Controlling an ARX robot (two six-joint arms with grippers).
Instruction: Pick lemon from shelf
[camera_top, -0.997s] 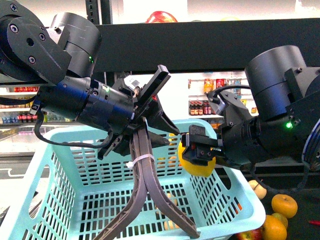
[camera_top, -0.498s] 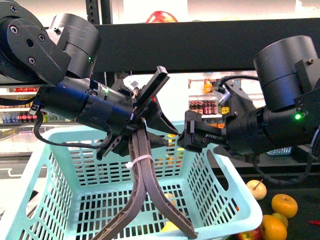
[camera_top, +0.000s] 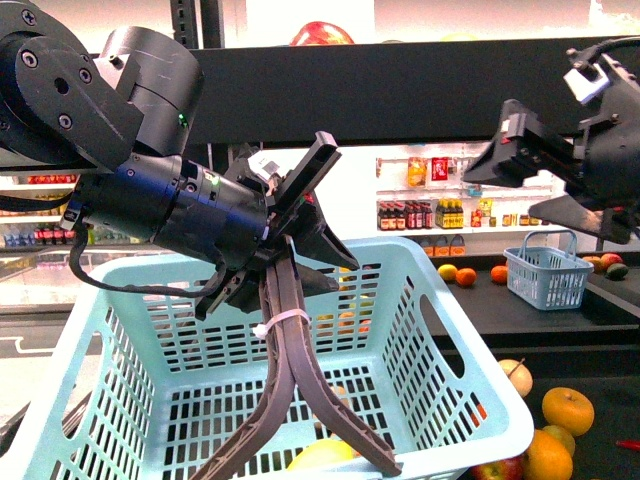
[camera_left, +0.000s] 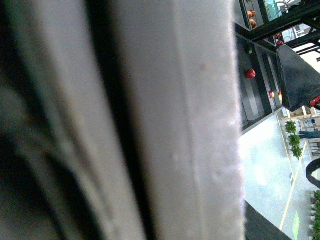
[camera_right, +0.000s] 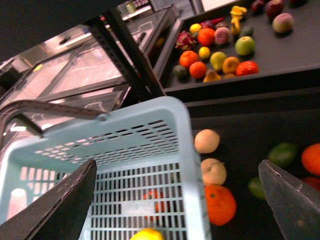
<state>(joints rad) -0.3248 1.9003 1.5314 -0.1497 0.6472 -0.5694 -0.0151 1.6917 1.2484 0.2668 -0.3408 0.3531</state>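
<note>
Lemon (camera_top: 322, 455) now lying low in pale blue basket (camera_top: 470, 385), near side, out of my grip. One second ago my right fingers (camera_top: 515, 145) pinched it just above basket rim. Now they are spread apart, empty, raised far right before shelf (camera_top: 420, 90). My left fingers (camera_top: 315, 170) clenched on basket handle (camera_top: 290, 330), holding basket up. Judgement: lemon picked and dropped in; task all but complete. Orange fruits (camera_top: 568, 410) on shelf tray, lower right.
</note>
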